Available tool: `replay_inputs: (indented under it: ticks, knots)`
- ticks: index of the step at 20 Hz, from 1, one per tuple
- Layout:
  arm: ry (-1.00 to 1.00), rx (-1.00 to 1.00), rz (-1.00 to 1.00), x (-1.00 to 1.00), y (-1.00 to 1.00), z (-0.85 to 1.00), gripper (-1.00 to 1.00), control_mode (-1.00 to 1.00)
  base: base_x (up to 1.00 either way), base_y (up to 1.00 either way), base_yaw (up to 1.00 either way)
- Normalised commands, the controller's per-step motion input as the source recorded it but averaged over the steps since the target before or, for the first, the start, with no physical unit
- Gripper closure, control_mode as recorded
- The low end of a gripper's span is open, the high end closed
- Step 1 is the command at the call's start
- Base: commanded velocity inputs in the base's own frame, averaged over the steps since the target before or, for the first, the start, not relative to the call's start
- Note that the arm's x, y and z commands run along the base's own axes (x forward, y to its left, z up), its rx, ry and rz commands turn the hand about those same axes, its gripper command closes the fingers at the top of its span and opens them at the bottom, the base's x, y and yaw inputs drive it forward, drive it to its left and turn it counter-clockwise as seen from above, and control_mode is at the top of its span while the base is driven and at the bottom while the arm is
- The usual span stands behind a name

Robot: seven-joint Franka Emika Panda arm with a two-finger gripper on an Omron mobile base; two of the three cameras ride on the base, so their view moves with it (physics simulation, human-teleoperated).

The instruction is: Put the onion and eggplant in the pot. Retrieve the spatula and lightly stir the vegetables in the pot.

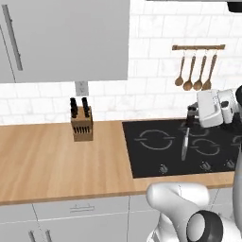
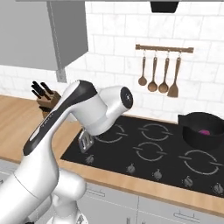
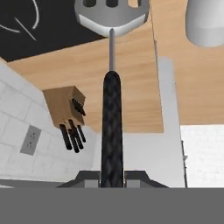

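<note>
My gripper is shut on the black handle of the spatula, which hangs head down over the black cooktop. In the hand view the handle runs up from between my fingertips to the slotted silver head. From the right base view the head shows below my arm, over the cooktop's front left corner. The black pot stands on the back right burner, well to the right of the spatula. The purple onion lies inside it. The eggplant is hidden.
A wooden knife block stands on the wood counter left of the cooktop. Wooden spoons and a wooden spatula hang from a rail on the tiled wall. A grey cabinet hangs above the counter.
</note>
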Motion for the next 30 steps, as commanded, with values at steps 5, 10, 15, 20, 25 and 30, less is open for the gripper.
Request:
replay_inputs:
  ticks: [5, 10, 15, 20, 25, 30]
  knots:
    - [0.00, 0.00, 0.00, 0.00, 0.00, 0.00, 1.00, 1.00, -0.55, -1.00, 0.00]
    - [0.00, 0.00, 0.00, 0.00, 0.00, 0.00, 1.00, 1.00, -0.53, -1.00, 0.00]
    - [0.00, 0.00, 0.00, 0.00, 0.00, 0.00, 1.00, 1.00, 0.03, -0.73, 0.00]
    - [0.00, 0.00, 0.00, 0.00, 0.00, 0.00, 1.00, 1.00, 0.86, -0.04, 0.00]
    - [0.00, 0.00, 0.00, 0.00, 0.00, 0.00, 1.00, 1.00, 0.73, -0.27, 0.00]
    - [0.00, 0.00, 0.00, 0.00, 0.00, 0.00, 1.00, 1.00, 0.00, -0.29, -0.02]
